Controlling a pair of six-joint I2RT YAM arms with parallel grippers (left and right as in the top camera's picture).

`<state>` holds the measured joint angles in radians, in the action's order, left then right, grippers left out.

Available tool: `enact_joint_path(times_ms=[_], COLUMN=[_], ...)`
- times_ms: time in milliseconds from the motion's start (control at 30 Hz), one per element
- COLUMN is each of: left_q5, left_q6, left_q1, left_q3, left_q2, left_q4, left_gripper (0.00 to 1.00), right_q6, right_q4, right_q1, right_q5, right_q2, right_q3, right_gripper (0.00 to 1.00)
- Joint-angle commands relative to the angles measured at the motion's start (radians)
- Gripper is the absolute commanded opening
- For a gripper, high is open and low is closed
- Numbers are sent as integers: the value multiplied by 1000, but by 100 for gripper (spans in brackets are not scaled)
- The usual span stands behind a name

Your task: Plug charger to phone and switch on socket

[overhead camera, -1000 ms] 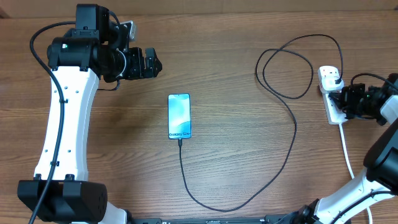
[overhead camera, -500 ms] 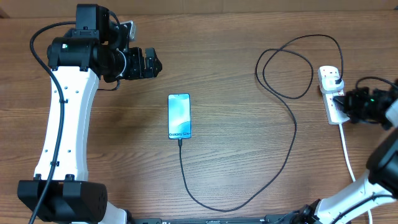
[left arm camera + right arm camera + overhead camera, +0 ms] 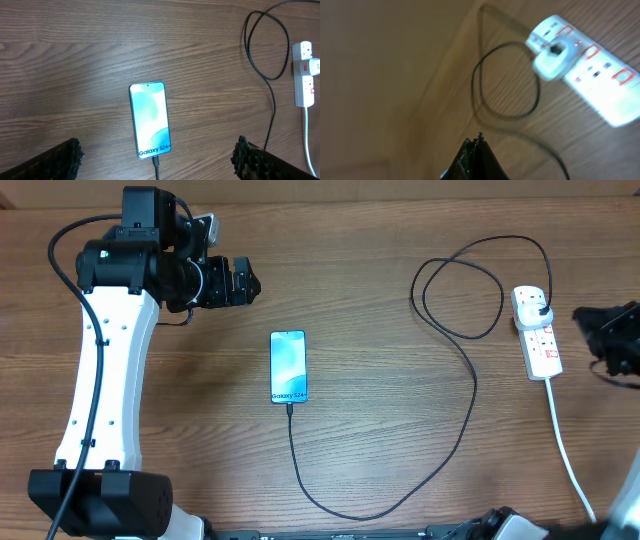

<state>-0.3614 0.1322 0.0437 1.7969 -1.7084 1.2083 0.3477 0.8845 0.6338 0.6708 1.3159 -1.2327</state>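
Observation:
The phone [image 3: 288,367] lies flat mid-table with its light blue screen lit; it also shows in the left wrist view [image 3: 150,120]. The thin black charger cable [image 3: 470,410] runs from the phone's near end, loops right and back, and ends at a plug [image 3: 541,310] seated in the white socket strip [image 3: 540,340]. The strip shows blurred in the right wrist view [image 3: 590,75]. My left gripper [image 3: 240,282] is open and empty, up and left of the phone. My right gripper [image 3: 600,335] is shut and empty, just right of the strip.
The strip's thick white cord [image 3: 570,455] runs toward the near right table edge. The cable makes a wide loop [image 3: 460,290] left of the strip.
My right gripper has drawn back to the right, off the socket strip, which is now fully uncovered. The left arm, phone and cable have not moved.

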Motion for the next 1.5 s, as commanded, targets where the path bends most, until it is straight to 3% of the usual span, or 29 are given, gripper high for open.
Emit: enact_joint_path(times_ms=[0, 133, 300, 367, 500, 533, 733, 1067, 1300, 1467], left_q5=[6, 6, 6, 6, 6, 6, 6, 6, 6, 6], left_q6=[3, 3, 3, 3, 3, 3, 3, 3, 3, 3], left_q1=[-4, -4, -4, -4, -4, -4, -4, -4, -4, -4], left_q3=[7, 7, 7, 7, 7, 7, 7, 7, 7, 7], left_q2=[1, 1, 1, 1, 1, 1, 1, 1, 1, 1], left_q4=[-1, -1, -1, -1, -1, -1, -1, -1, -1, -1], left_gripper=[100, 100, 100, 100, 100, 100, 100, 100, 100, 99], right_q6=[-175, -226, -225, -225, -225, -226, -225, -237, -287, -286], right_q4=[93, 234, 343, 380, 456, 476, 588, 568, 423, 150], right_q1=[-66, -201, -329, -357, -369, -369, -369, -369, -396, -575], right_q5=[-5, -113, -255, -286, -357, -369, -394, -464, -420, -509], right_q2=[-134, -298, -448, -503, -575, -582, -586, -586, -594, -676], right_q3=[0, 0, 0, 0, 0, 0, 2, 2, 36, 181], right_gripper=[4, 9, 29, 43, 93, 100, 100, 100, 100, 100])
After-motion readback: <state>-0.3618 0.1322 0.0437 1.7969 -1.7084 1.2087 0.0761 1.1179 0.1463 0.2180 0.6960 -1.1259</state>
